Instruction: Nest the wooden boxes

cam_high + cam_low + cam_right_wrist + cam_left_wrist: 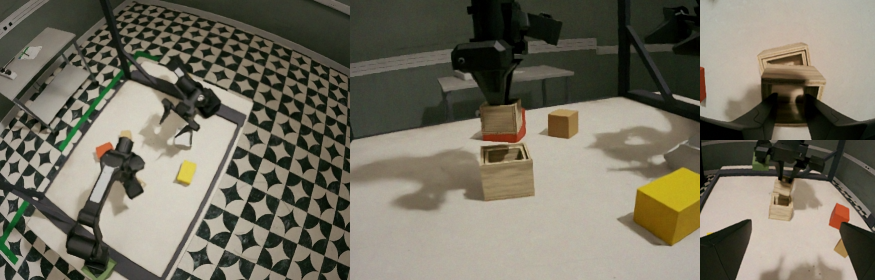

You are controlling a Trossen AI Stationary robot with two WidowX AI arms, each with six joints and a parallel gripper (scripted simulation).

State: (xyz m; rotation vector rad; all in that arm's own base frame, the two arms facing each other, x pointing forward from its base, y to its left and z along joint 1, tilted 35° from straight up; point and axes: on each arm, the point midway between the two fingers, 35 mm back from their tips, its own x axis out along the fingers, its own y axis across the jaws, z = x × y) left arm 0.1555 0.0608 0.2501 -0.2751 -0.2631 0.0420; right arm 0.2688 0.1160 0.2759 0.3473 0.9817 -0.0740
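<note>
Right pincer inside raised box | lower box near | yellow block well apart

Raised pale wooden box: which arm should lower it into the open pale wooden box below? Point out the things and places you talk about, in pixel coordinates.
Right. Its end effector [135, 186] [497, 102] [785, 178] [791, 97] carries the raised box [500, 120] [782, 187] [794, 73] near the lower box [507, 176] [780, 212] [782, 50]. Left's end effector [168, 133] [796, 222] is open, farther off, so likely slower.
</note>
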